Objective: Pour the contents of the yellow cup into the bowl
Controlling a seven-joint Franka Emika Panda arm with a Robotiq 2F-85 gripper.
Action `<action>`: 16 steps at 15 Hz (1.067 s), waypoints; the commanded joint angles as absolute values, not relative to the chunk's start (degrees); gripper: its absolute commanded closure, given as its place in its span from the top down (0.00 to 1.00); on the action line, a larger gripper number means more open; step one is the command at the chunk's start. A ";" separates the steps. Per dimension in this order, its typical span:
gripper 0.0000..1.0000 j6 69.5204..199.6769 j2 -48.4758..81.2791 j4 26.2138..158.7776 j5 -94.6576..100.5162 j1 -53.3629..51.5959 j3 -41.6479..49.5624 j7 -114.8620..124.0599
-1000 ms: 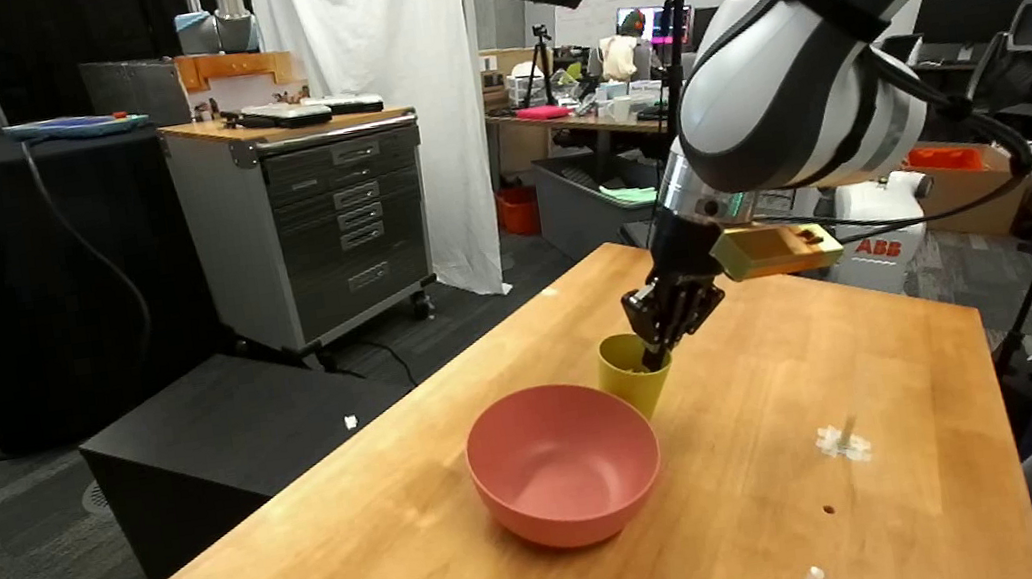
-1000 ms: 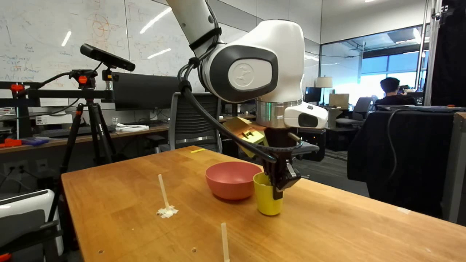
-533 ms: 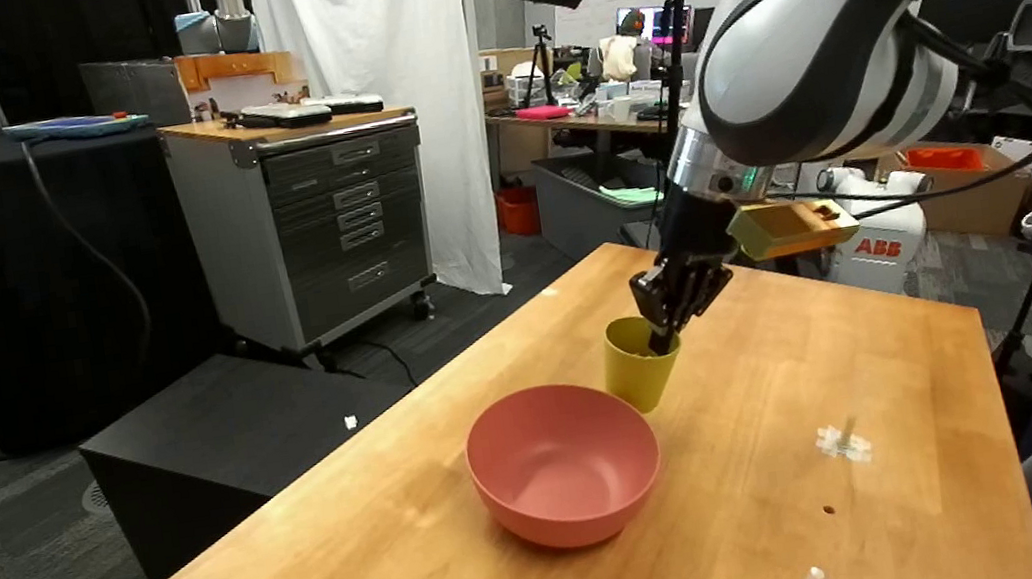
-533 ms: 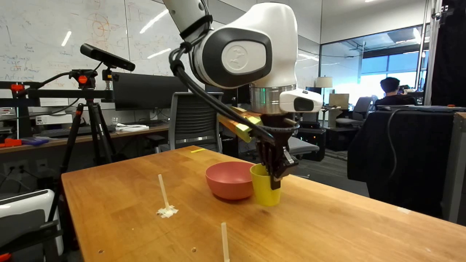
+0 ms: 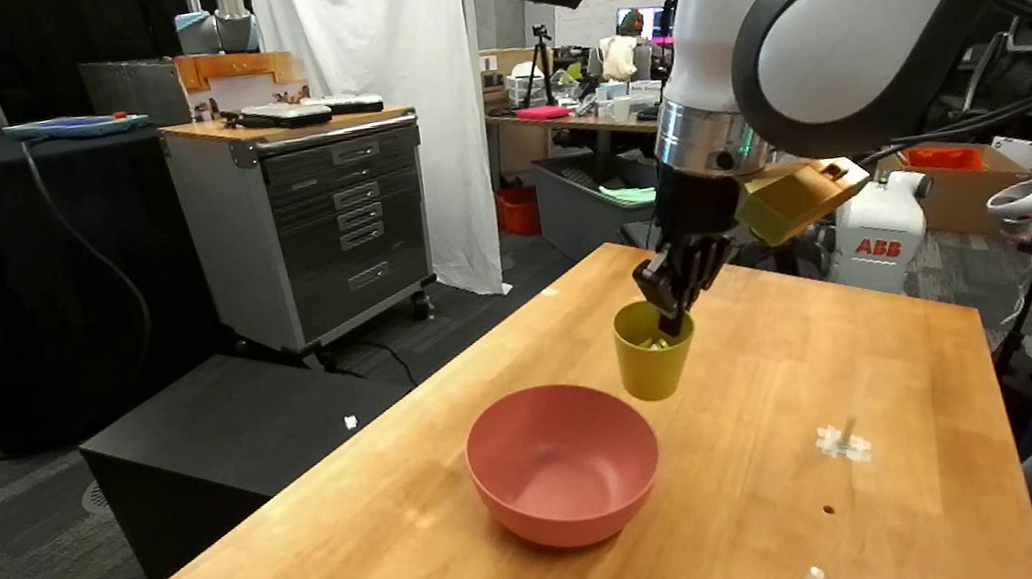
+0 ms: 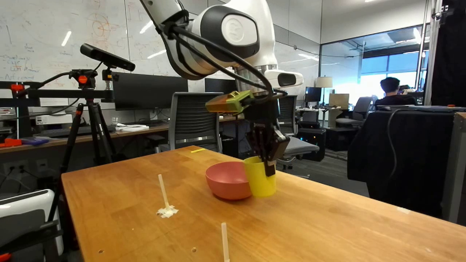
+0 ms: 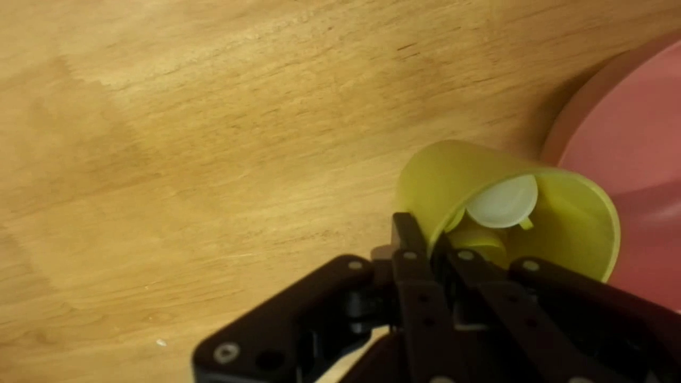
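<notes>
The yellow cup (image 5: pixel 654 376) is held off the table beside the salmon-pink bowl (image 5: pixel 561 465). In an exterior view, the cup (image 6: pixel 259 182) leans slightly and partly covers the bowl (image 6: pixel 226 180). My gripper (image 5: pixel 674 320) is shut on the cup's rim wall, with one finger inside and one outside. In the wrist view, the gripper (image 7: pixel 430 239) pinches the near wall of the cup (image 7: pixel 452 175), and the mouth faces up toward the camera. The contents, a white piece (image 7: pixel 503 205) and yellow pieces (image 7: pixel 481 246), lie inside the cup. The visible inside of the bowl shows no pieces.
A thin upright stick (image 6: pixel 164 191) is taped to the wooden table (image 6: pixel 145 225), and another stick (image 6: pixel 225 242) stands nearer that camera. A black box (image 5: pixel 232 420) stands on the floor beside the table edge. A yellow block (image 5: pixel 796 198) is mounted on the arm's wrist.
The gripper has lifted the cup off the table and shifted it. The cup now tilts slightly. The arm has risen and turned. The bowl has not moved.
</notes>
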State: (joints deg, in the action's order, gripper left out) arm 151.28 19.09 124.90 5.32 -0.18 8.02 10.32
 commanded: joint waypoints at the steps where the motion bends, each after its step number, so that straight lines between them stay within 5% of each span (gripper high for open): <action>1: 0.05 148.00 15.66 124.48 7.32 -2.36 7.84 13.47; 16: 0.06 130.59 13.85 114.71 41.71 -7.95 8.00 51.03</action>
State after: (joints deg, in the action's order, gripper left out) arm 134.70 11.51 117.92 36.11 -7.02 8.64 43.51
